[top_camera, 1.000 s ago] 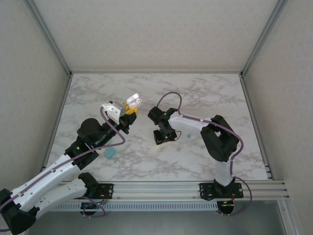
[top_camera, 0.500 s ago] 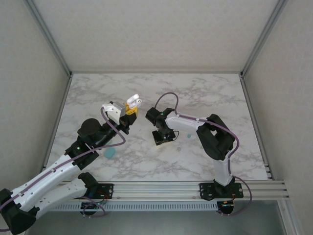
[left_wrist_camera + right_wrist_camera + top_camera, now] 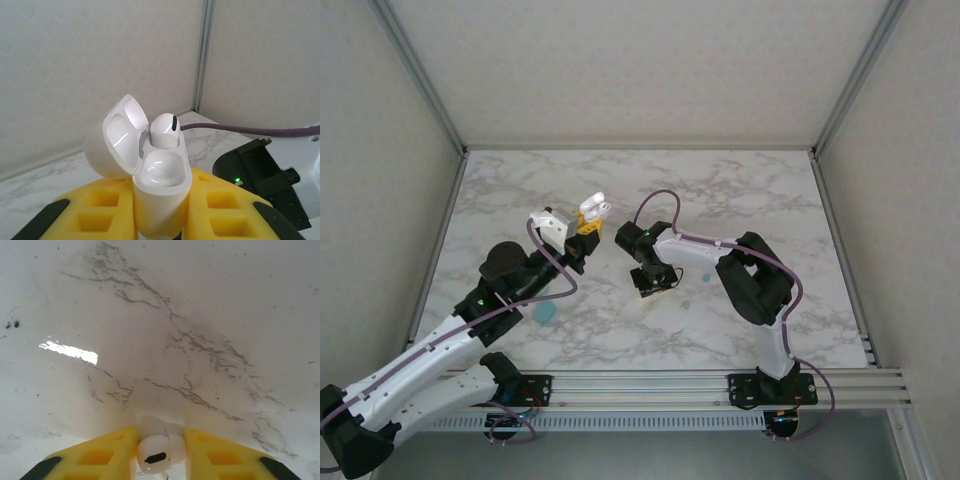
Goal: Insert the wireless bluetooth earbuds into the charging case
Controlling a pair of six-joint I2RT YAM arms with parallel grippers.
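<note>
Clenching the left claw on the upright charging case, lid swung open, one earbud seated stem-down inside, and pinching another earbud in the right claw over the table.

We see soft, even light from above and faint shadows on the marble table. A white glare patch burns out in the right wrist view, grey shade rings the earbud, and the charging case gleams in the left wrist view

Earbud stem partly beyond lower edge
</note>
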